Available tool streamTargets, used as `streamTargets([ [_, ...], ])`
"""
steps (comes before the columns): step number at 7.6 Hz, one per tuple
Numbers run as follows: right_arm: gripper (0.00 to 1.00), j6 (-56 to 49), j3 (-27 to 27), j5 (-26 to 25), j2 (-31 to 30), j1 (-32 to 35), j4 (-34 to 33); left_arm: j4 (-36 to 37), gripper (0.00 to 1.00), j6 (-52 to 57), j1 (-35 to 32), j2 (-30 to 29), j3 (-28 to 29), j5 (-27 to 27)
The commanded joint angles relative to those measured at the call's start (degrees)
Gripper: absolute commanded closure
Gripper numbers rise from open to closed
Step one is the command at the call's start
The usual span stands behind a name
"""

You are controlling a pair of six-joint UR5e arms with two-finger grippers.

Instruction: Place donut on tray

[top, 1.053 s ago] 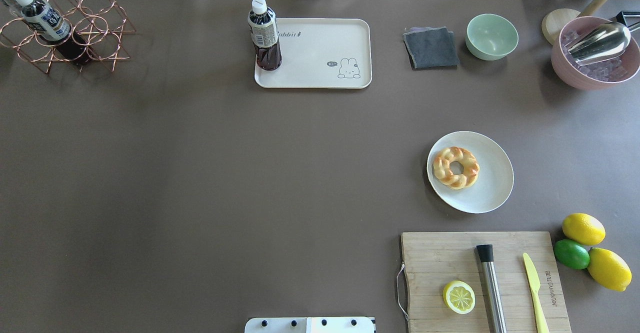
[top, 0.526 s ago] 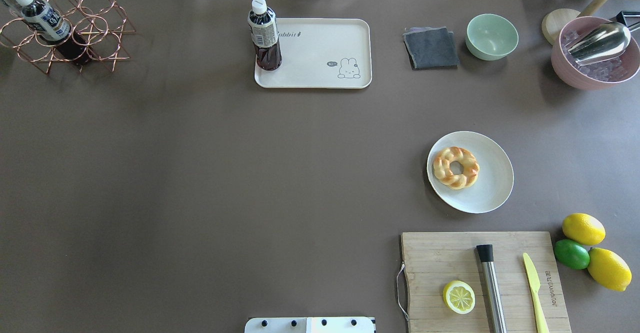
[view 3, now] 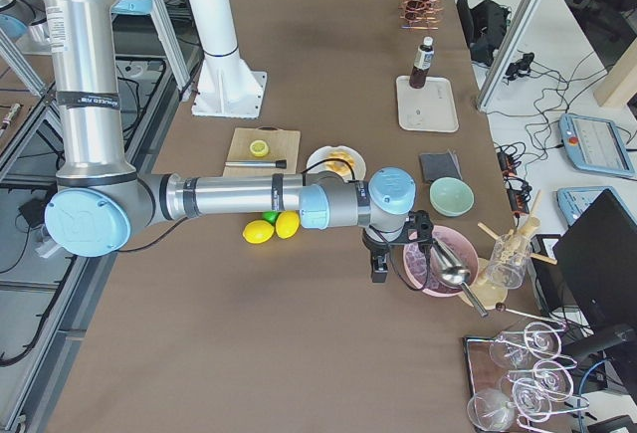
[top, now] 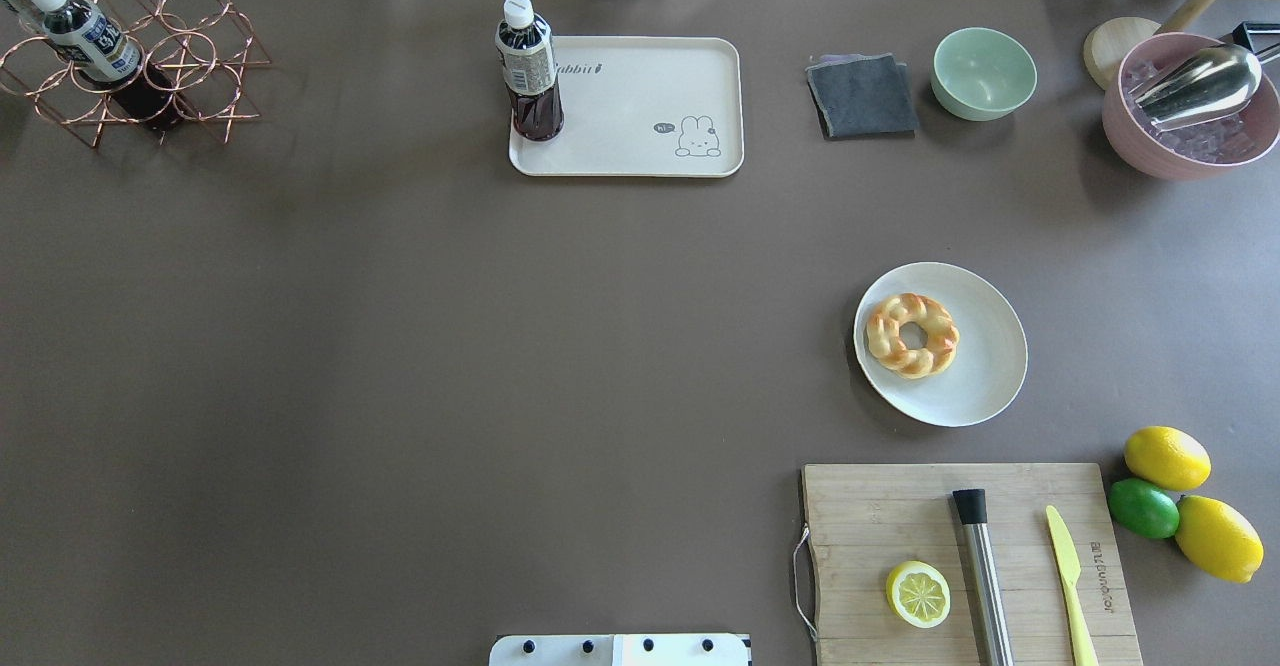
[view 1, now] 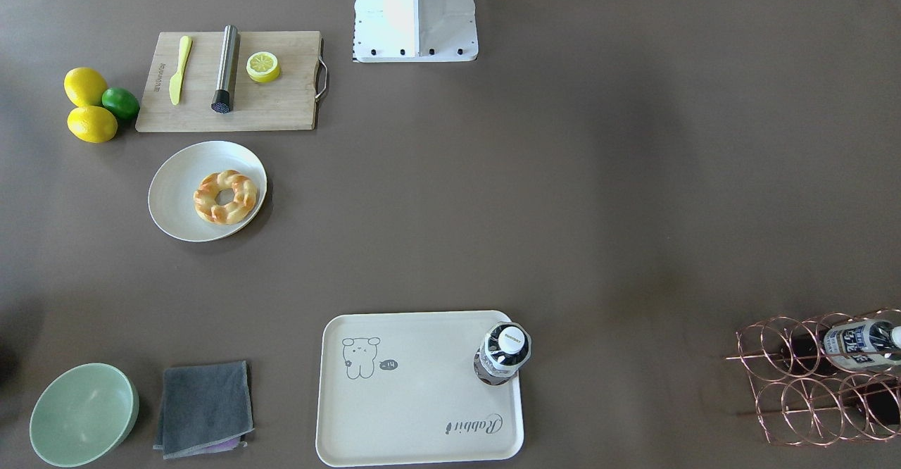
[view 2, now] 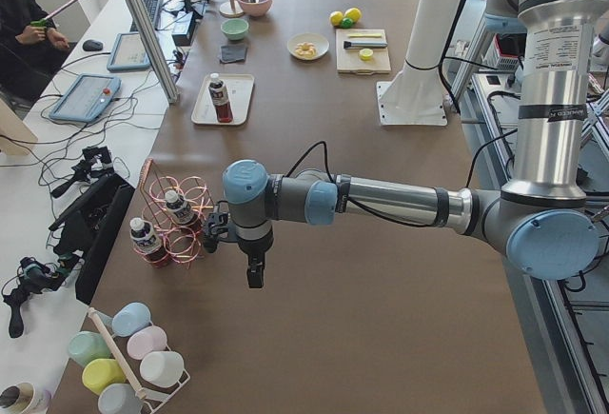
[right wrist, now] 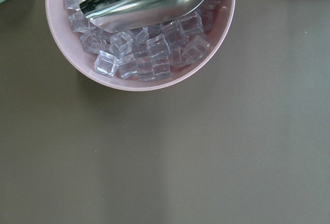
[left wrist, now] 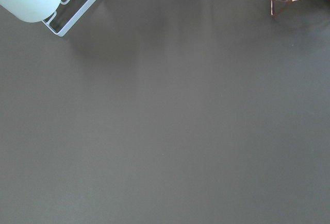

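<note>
One bottle stands at the left end of the tray, whose remaining surface is bare apart from the printed drawing and script. The donut lies flat on the left part of a round plate, well apart from the tray, with only bare worktop between them. Right of the tray sit a folded grey cloth and a green bowl, then a pink bowl of ice cubes with a steel scoop resting in it. Nearer the robot than the plate, a board carries a lemon half, a steel rod and a yellow knife; two lemons and a lime touch one another just beside it. A copper wire rack holding bottles stands at the far left corner. The worktop is a matt brown sheet; beyond it in the left side view a bench holds tablets and cables, and a person sits there. Both arms stretch out level and low over opposite ends of the worktop, wrists turned down. The left end effector hangs above bare surface near the rack; the right end effector hangs just beside the pink bowl. Whether either is open or closed I cannot tell.
</note>
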Motion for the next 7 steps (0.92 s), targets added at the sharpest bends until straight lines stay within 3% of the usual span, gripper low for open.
streamTargets([
  [1, 0.00, 0.05, 0.08, 0.20, 0.14, 0.00, -0.03, 0.00, 0.02, 0.00, 0.23, -0.01, -0.04, -0.03],
  [7, 0.00, 0.05, 0.79, 1.52, 0.05, 0.00, 0.23, 0.00, 0.02, 0.00, 0.58, -0.01, 0.49, -0.12],
])
